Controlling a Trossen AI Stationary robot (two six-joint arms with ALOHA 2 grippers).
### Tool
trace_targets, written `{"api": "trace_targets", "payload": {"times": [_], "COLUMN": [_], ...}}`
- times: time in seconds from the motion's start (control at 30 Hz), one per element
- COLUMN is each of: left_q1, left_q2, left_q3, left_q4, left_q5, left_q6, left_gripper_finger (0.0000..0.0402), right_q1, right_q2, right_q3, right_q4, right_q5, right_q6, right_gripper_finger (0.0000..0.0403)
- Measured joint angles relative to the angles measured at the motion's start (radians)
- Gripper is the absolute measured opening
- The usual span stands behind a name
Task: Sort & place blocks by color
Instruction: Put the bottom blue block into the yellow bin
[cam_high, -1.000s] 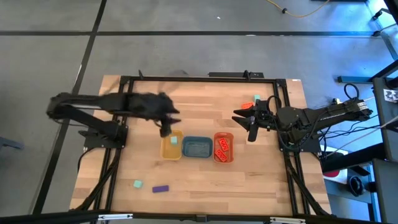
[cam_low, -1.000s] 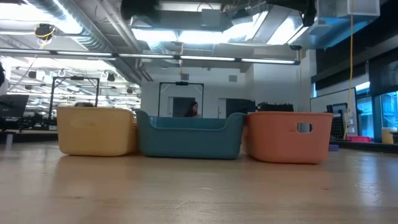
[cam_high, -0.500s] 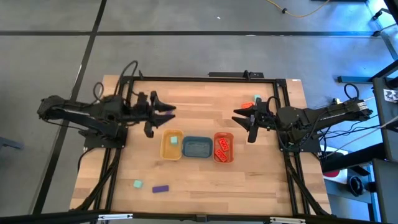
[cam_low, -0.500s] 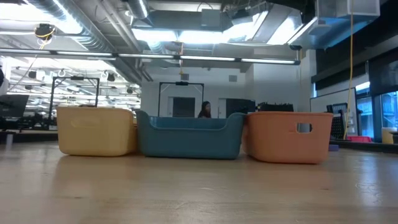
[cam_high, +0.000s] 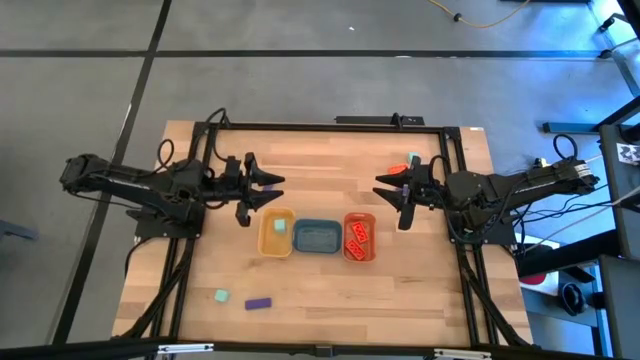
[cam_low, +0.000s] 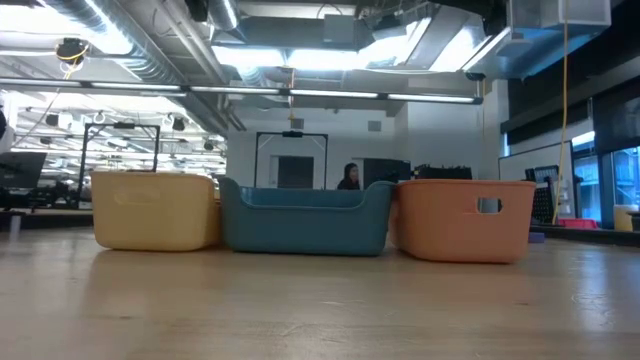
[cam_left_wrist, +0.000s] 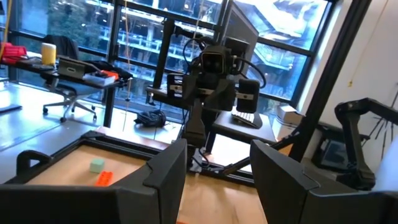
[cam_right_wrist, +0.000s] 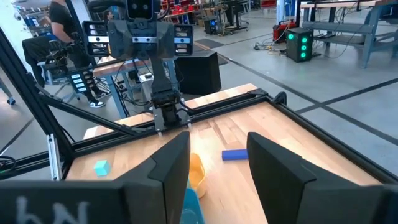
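Observation:
My left gripper (cam_high: 267, 192) hovers open and empty by the far-left corner of the yellow tray (cam_high: 276, 233). My right gripper (cam_high: 381, 191) hovers open and empty beyond the orange tray (cam_high: 359, 237). A mint-green cube (cam_high: 281, 226) lies in the yellow tray. Orange-red bricks (cam_high: 359, 236) lie in the orange tray. A mint-green cube (cam_high: 220, 296) and a purple bar (cam_high: 259, 302) rest flat on the table near the front left; they also show in the right wrist view (cam_right_wrist: 101, 167) (cam_right_wrist: 234, 155). An orange-red brick (cam_high: 398, 169) and a mint-green cube (cam_high: 413, 158) rest on the table at the far right.
The blue tray (cam_high: 317, 237) stands between the yellow and orange trays; what lies in it I cannot tell. A black frame (cam_high: 330, 125) runs around the table top. In the low view the three trays (cam_low: 305, 217) stand in a row, and a person walks in the room behind.
My left gripper has risen a little and turned and now hovers beside the tray's corner. My right arm has kept still. The person in the room behind has walked to the right.

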Motion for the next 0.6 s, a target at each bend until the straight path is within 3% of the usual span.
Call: {"api": "trace_targets", "payload": {"times": [0.6], "left_q1": [0.000], "left_q2": [0.000], "left_q3": [0.001], "left_q4": [-0.003], "left_q5": [0.000], "left_q6": [0.000], "left_gripper_finger": [0.0168], "right_q1": [0.000], "right_q2": [0.000], "right_q3": [0.000], "right_q4": [0.000], "right_q5": [0.002], "right_q6": [0.041], "right_gripper_finger": [0.0148]}}
